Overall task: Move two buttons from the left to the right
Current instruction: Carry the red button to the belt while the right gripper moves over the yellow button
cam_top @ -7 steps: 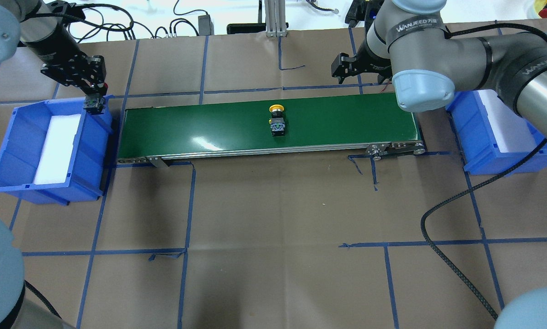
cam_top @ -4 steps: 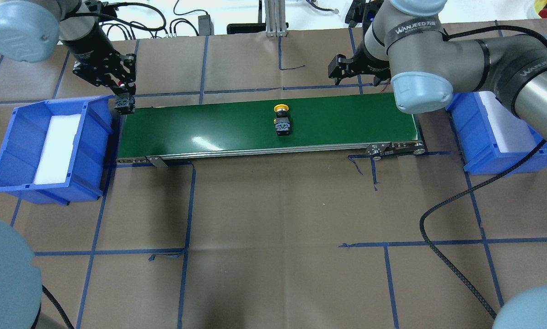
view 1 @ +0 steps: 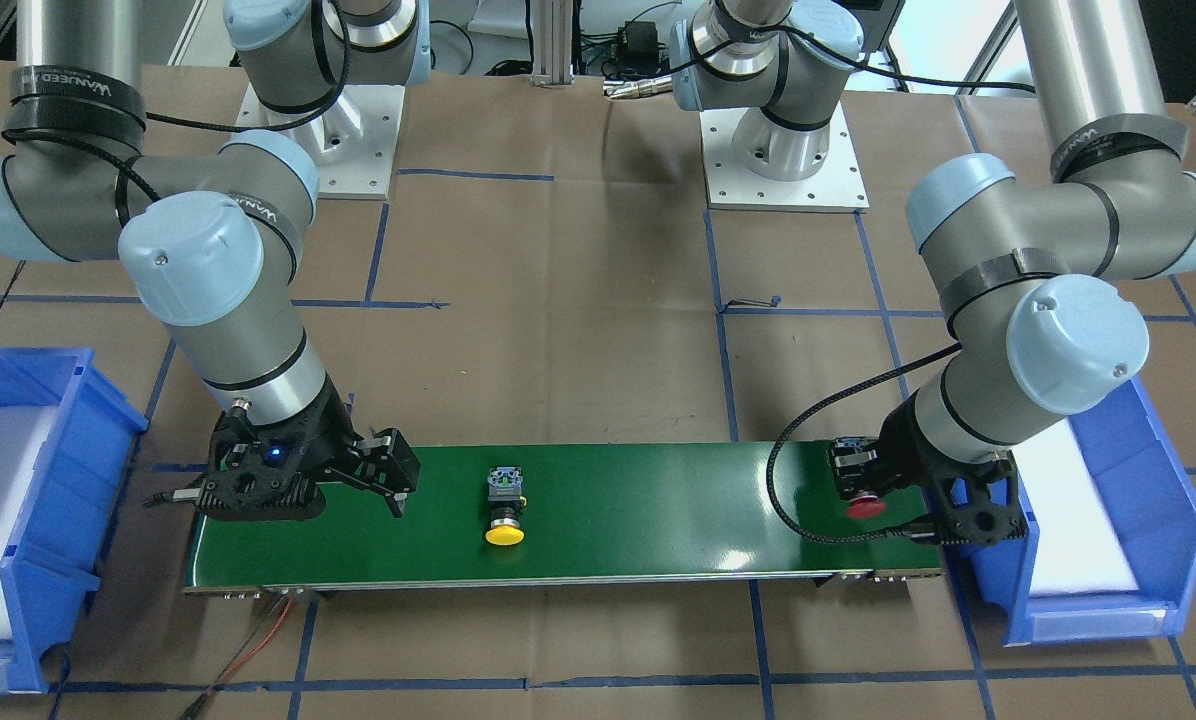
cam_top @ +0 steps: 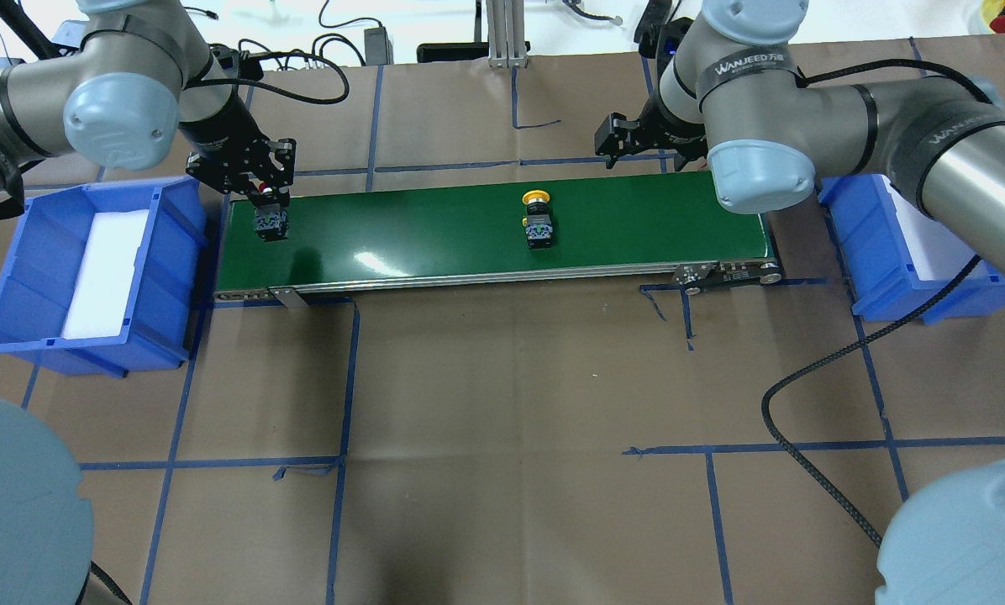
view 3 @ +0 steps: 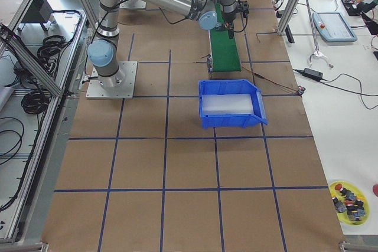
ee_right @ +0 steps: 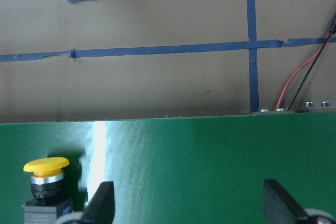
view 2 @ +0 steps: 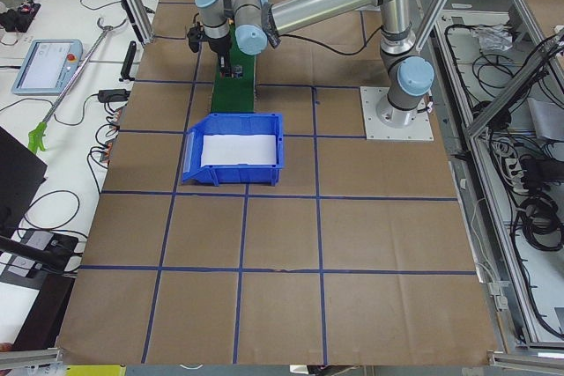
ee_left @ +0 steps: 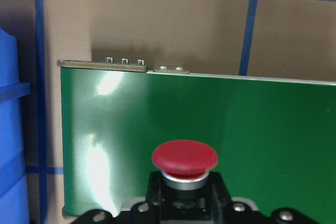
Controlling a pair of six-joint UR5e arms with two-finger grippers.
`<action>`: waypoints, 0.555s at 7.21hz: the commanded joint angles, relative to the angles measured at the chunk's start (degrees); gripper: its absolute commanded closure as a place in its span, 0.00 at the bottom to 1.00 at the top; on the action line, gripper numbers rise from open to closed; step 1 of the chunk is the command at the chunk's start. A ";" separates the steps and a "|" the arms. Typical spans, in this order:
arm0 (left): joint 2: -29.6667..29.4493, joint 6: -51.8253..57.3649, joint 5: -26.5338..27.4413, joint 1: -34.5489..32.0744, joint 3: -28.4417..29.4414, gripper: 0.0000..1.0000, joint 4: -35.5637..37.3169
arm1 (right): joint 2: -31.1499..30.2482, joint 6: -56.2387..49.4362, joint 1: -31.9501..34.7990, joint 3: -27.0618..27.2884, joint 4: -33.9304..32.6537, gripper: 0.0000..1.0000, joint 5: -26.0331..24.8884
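A yellow-capped button (cam_top: 538, 222) lies on its side near the middle of the green conveyor belt (cam_top: 402, 231); it also shows as the yellow button (view 1: 505, 508) in the front view and the yellow button (ee_right: 46, 176) in the right wrist view. My left gripper (cam_top: 269, 210) is shut on the red-capped button (cam_top: 270, 223) over the belt's left end. The red button (view 1: 864, 503) hangs cap-forward, and its red cap (ee_left: 185, 157) shows low in the middle of the left wrist view. My right gripper (view 1: 396, 482) stands open above the belt's right part, short of the yellow button.
A blue bin (cam_top: 175, 244) with a white foam liner sits off the belt's left end. A second blue bin (cam_top: 876, 265) sits off its right end. A black cable (cam_top: 805, 454) loops over the brown table. Red wires (view 1: 248, 640) trail from the belt.
My left gripper has carried the red button rightward from the left bin's edge to over the belt's left end. The yellow button has travelled right along the belt. The right arm shifted slightly left.
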 commanded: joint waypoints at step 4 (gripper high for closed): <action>-1.31 2.28 0.09 1.01 -7.01 0.89 11.37 | -0.18 -0.37 -0.09 2.87 -0.02 0.00 0.01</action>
